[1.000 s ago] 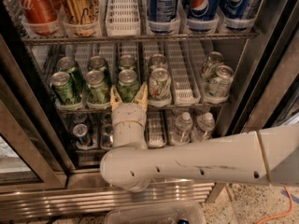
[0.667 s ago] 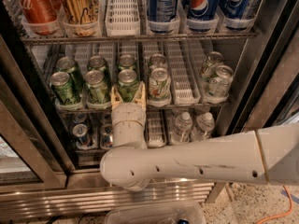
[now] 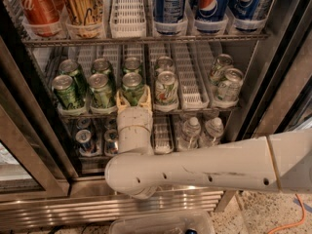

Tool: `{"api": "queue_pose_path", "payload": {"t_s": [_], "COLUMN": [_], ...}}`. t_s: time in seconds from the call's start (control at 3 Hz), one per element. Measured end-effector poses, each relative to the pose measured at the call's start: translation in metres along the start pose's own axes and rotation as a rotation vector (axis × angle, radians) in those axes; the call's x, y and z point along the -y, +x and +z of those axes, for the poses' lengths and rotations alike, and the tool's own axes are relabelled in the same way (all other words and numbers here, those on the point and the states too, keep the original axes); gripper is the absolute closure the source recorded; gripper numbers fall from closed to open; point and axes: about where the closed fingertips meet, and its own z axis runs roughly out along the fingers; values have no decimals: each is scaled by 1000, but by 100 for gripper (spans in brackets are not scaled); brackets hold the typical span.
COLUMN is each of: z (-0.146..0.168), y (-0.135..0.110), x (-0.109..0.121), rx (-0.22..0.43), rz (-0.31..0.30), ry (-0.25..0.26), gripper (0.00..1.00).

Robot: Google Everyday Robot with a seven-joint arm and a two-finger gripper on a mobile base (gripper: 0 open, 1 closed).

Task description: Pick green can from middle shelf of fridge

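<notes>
On the left, the door frame (image 3: pixel 34 145) of the fridge (image 3: pixel 146 206) crowds the first lane of the middle shelf (image 3: pixel 187 112). Two lanes of dark green cans (image 3: pixel 66 90) stand packed side by side. In the third lane the green can (image 3: pixel 132 84) sits at the front edge, with the gripper (image 3: pixel 133 99) right at its base; whether it grips the can, I cannot tell. Just to the right stands a pale can (image 3: pixel 166 87), then a bare white tray lane (image 3: pixel 190 79), then silver cans (image 3: pixel 228 84) near the right frame.

I see my cream-yellow gripper (image 3: pixel 132 100) at the middle shelf's (image 3: pixel 195 110) front, by the dark green can (image 3: pixel 132 86) with yellow-green markings and a silver top. Its neighbour can (image 3: pixel 166 87) is pale white-green. Above are a red can (image 3: pixel 36 6), a gold can (image 3: pixel 83 6) and blue Pepsi cans (image 3: pixel 212 4).
</notes>
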Motion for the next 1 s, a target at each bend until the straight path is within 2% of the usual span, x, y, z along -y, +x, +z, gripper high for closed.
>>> {"api": "queue_pose_path", "payload": {"t_s": [0.33, 1.0], "z": [1, 1], "y": [-15, -39], "x": [1, 5], "rx": [39, 102], "rz": [6, 24], "ry": [1, 5], "gripper": [100, 100]}}
